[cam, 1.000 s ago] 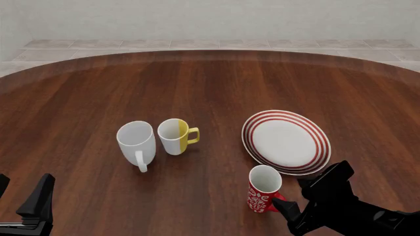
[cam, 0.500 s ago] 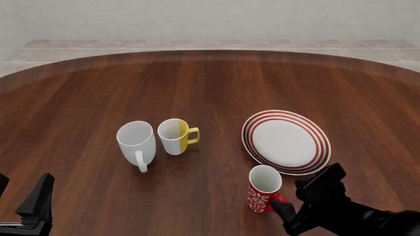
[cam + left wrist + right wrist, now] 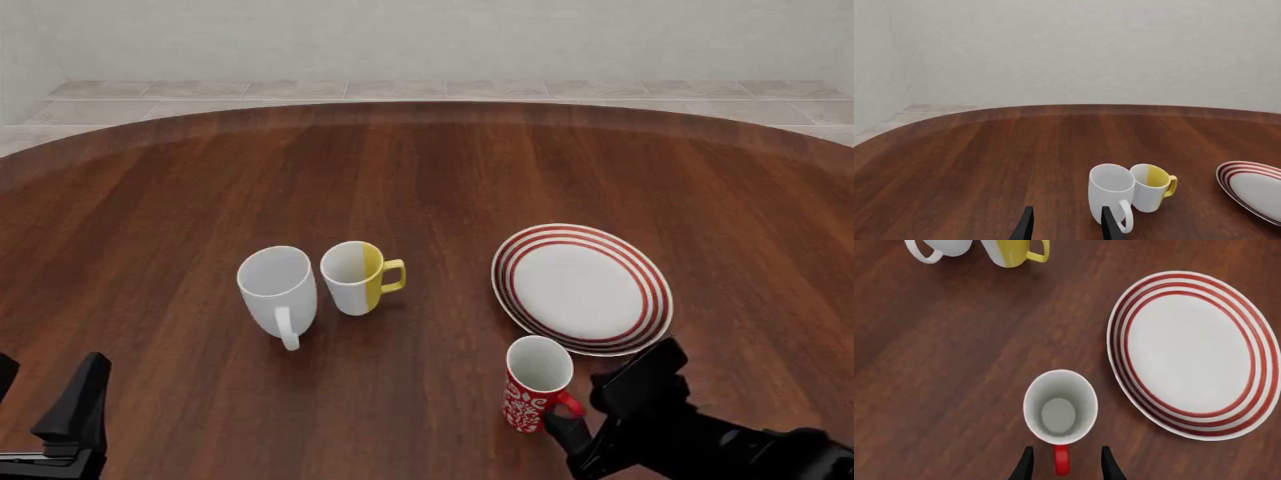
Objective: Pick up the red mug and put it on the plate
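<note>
The task is at its start: the red mug (image 3: 538, 383) stands upright on the tabletop (image 3: 400, 180), not lifted and not gripped, and the plate (image 3: 582, 289) is bare. What is left, by the look of it, is the whole of the grasp, the lift, the carry and the setting down.

The red mug is near the tabletop's near edge, right of its middle, just beside the plate's near rim and apart from it, with its red loop handle turned toward the arms' side. The plate lies a little farther from that edge. The white mug (image 3: 279, 290) and the half-yellow mug (image 3: 358, 277) stand close together nearer the tabletop's middle, well apart from the red mug.

The right gripper (image 3: 1062, 466) has its fingers spread apart, and in the right wrist view the mug's handle sits between the two fingertips with a gap on each side, so nothing is clamped. In the front view the gripper is at the mug's near-right side, low by the handle; whether a finger touches the handle cannot be told.

The left gripper (image 3: 1065, 224) waits by the tabletop's near left edge, fingers apart, holding nothing
</note>
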`<state>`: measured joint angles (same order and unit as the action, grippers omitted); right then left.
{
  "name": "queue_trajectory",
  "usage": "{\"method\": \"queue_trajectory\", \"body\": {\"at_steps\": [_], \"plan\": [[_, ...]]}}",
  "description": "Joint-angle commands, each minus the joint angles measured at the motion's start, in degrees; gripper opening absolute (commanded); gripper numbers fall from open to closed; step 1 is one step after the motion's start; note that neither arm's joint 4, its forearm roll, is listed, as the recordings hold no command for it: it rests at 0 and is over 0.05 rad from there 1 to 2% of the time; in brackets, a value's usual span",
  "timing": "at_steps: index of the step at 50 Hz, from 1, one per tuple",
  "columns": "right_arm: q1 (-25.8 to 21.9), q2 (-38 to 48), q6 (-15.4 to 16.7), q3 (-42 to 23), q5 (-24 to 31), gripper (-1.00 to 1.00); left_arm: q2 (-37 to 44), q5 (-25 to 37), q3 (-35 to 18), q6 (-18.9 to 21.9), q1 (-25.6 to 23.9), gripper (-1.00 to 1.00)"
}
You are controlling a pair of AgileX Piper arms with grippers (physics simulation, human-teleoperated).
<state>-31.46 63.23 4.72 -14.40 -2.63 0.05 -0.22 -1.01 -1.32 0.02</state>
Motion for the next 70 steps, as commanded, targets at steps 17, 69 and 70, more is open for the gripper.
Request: {"method": "queue_trajectory", "body": {"at_steps": [17,69,70], "plan": [[-0.38,1.96,0.23,0.52,-1.81,-1.0,-0.02,-0.05,-0.01,-0.38,0.08,1.0],[6.58,-9.81,11.09,-12.75,15.52,-1.0,-0.02,-0.22,0.08,-0.45,0.01,1.0],[6.5,-9.67,11.13,-13.31,15.81,-1.0,-0.03,0.02,-0.18,-0.39,-0.02,1.0]]}}
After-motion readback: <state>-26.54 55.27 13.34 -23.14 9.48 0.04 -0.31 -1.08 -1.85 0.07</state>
